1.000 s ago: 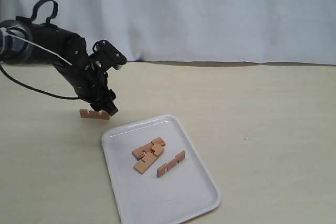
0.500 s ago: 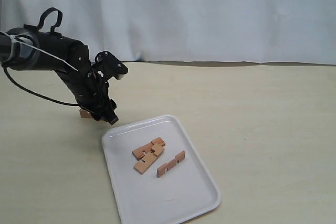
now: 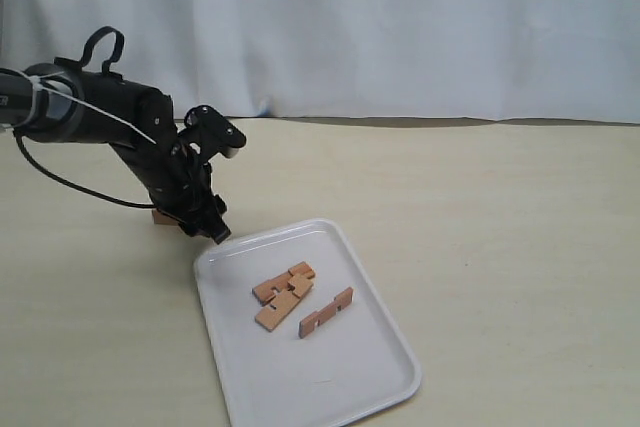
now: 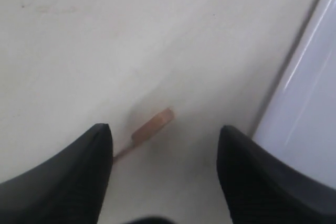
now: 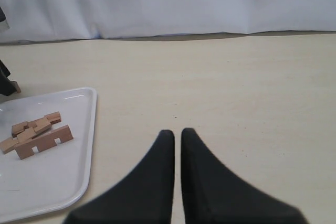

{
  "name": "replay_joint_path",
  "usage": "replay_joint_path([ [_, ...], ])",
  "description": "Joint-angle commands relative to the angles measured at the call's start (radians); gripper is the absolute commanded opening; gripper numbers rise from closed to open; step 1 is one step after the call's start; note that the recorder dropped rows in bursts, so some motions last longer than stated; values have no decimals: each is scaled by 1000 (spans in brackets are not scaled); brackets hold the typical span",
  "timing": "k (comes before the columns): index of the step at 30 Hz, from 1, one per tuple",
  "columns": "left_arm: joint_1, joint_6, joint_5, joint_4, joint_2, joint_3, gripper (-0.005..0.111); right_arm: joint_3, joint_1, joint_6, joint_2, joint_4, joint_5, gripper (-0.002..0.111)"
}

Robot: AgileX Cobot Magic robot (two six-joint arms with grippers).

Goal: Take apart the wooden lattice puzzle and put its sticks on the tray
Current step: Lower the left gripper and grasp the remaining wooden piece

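Note:
The white tray (image 3: 390, 357) lies at the front middle. On it rest a small pile of overlapping sticks (image 3: 283, 294) and one separate notched stick (image 3: 326, 312); no hash-shaped lattice shows. One more stick (image 3: 159, 217) lies on the table just left of the tray, mostly hidden by my left gripper (image 3: 207, 223). In the left wrist view this stick (image 4: 152, 127) lies between the spread fingers, nearer one of them, and my left gripper (image 4: 164, 128) is open with the tray's rim (image 4: 310, 72) beside it. My right gripper (image 5: 174, 132) is shut and empty, over bare table.
A white curtain (image 3: 400, 27) hangs behind the table's far edge. The right wrist view shows the tray (image 5: 63, 182) with its sticks (image 5: 37, 135), and the left arm's dark fingers (image 5: 4, 80) at the picture's edge. A black cable (image 3: 70, 179) trails from the left arm.
My left arm has dropped lower and shifted slightly toward the tray, so the gripper now covers most of the stick on the table. The sticks on the tray have not moved.

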Motion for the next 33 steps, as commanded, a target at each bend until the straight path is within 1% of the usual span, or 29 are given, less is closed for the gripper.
replay_joint_path([
  [1,6,1,-36,16,27,-8,57,1,3,0,-5,-1,-4,4],
  [15,6,-1,-87,23,38,-8,56,1,3,0,-5,-1,-4,4],
  [18,6,-1,-81,24,38,-8,51,1,3,0,-5,-1,-4,4],
  [19,6,-1,-65,24,38,-8,47,1,3,0,-5,-1,-4,4],
  [21,6,-1,-18,43,34,-8,44,1,3,0,-5,-1,-4,4],
  [24,11,1,66,114,11,-8,48,1,3,0,-5,-1,-4,4],
  [29,34,22,135,126,4,-8,61,1,3,0,-5,-1,-4,4],
  [33,48,36,154,124,25,-8,62,1,3,0,-5,-1,-4,4],
])
